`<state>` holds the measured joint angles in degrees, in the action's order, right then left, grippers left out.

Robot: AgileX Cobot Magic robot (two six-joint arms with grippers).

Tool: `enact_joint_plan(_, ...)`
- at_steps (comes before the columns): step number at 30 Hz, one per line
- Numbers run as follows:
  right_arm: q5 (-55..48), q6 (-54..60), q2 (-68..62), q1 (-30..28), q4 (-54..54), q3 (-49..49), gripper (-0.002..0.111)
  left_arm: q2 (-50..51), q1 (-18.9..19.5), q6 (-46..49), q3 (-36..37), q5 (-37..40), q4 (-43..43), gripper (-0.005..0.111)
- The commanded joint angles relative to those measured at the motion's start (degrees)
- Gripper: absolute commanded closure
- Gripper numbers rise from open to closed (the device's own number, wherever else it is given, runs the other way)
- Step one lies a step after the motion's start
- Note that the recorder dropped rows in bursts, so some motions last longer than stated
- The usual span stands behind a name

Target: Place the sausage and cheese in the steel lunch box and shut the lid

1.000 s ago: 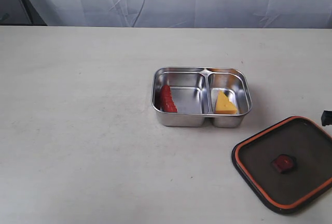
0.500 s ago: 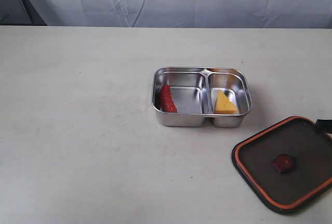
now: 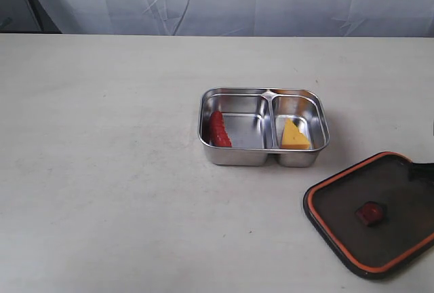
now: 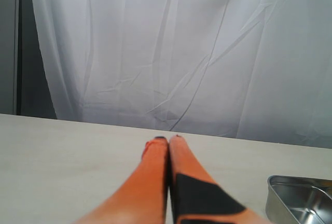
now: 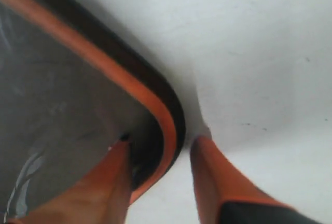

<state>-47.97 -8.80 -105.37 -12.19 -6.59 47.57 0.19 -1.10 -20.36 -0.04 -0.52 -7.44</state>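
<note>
At one corner of the lid (image 3: 352, 194), right gripper (image 5: 162, 143) straddles its edge, jaws apart, nothing clamped yet. Seat deeper before pinching; lift level. Idle left gripper (image 4: 168, 140): fingers together, empty. Inside steel lunch box (image 3: 261, 92): sausage (image 3: 218, 129), cheese (image 3: 294, 135), separate compartments. No readable writing.

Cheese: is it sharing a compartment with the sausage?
No, the cheese lies in the narrower compartment of the steel lunch box, the sausage in the wider one.

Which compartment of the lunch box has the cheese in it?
The narrower compartment, on the lid's side, holds the cheese; the wider compartment holds only the sausage.
</note>
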Motion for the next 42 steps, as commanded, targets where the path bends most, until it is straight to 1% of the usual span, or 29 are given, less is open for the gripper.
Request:
enact_joint_plan(1,2.07,-0.22,-1.15,-0.42,-0.93,-0.43,0.096,-0.19,-0.34,0.0,0.04,-0.79,0.28,0.106)
enact_joint_plan(2,2.32,-0.22,-1.15,-0.42,-0.82,-0.43,0.102,-0.19,-0.34,0.0,0.04,-0.79,0.28,0.106)
enact_joint_plan(4,2.49,-0.22,-1.15,-0.42,-0.82,-0.43,0.109,-0.19,-0.34,0.0,0.04,-0.79,0.28,0.106)
enact_joint_plan(15,1.7,-0.22,-0.04,-0.42,-0.3,-0.43,0.109,-0.19,-0.34,0.0,0.04,-0.79,-0.12,0.106)
enact_joint_plan(22,3.04,-0.22,7.13,-0.42,0.85,-0.43,0.109,-0.19,-0.34,0.0,0.04,-1.18,-0.12,0.106)
enact_joint_plan(26,3.97,-0.22,12.34,-0.42,1.63,-0.43,0.109,-0.19,-0.34,-0.17,0.04,-5.36,1.65,0.106)
enact_joint_plan(28,5.29,-0.22,14.84,-0.42,2.34,-0.43,0.109,-0.19,-0.34,-0.27,0.04,-9.16,5.05,0.106)
enact_joint_plan(31,5.52,0.35,16.89,-0.42,3.53,-0.43,0.109,-0.19,-0.34,-0.95,0.04,-11.76,8.72,0.106)
enact_joint_plan(32,5.79,0.66,17.32,-0.42,4.34,-0.43,0.109,-0.19,-0.34,-2.86,0.04,-11.99,10.2,0.106)
enact_joint_plan(33,6.28,2.72,18.22,-0.42,6.59,-0.43,0.109,-0.19,-0.34,-8.94,0.04,-11.84,12.96,0.106)
enact_joint_plan(34,6.54,4.83,18.9,-0.42,9.18,-0.43,0.109,-0.19,-0.55,-17.26,0.04,-10.62,13.03,0.106)
enact_joint_plan(35,6.55,5.89,19.1,-0.42,10.26,-0.43,0.109,-0.19,-0.74,-20.39,0.04,-10.03,12.03,0.106)
enact_joint_plan(36,6.95,8.09,19.6,-0.42,13.36,-0.43,0.109,-0.19,-1.77,-28.21,0.04,-8.18,7.83,0.106)
enact_joint_plan(37,7.13,8.8,19.77,-0.42,14.52,-0.43,0.109,-0.19,-2.42,-31.54,0.04,-7.21,5.3,0.106)
enact_joint_plan(38,7.35,11.06,20.23,-0.42,17.14,-0.43,0.109,-0.19,-4.75,-39.46,0.04,-6.43,-2.22,0.107)
enact_joint_plan(39,7.35,11.95,20.47,-0.42,18.21,-0.43,0.109,-0.19,-5.93,-43.38,-0.17,-6.43,-5.26,0.107)
enact_joint_plan(40,7.24,14.03,21.03,-0.31,20.86,0.07,0.109,-0.19,-9.03,-50.19,-1.05,-8.19,-12.07,0.107)
enact_joint_plan(41,6.93,14.95,21.17,-0.31,22.24,0.32,0.109,0.48,-10.58,-52.57,-1.49,-9.1,-15.1,0.107)
enact_joint_plan(42,6.49,17.42,21.84,-0.31,25.17,1.06,0.109,3.26,-13.48,-57.66,-2.48,-10.22,-21.32,0.107)
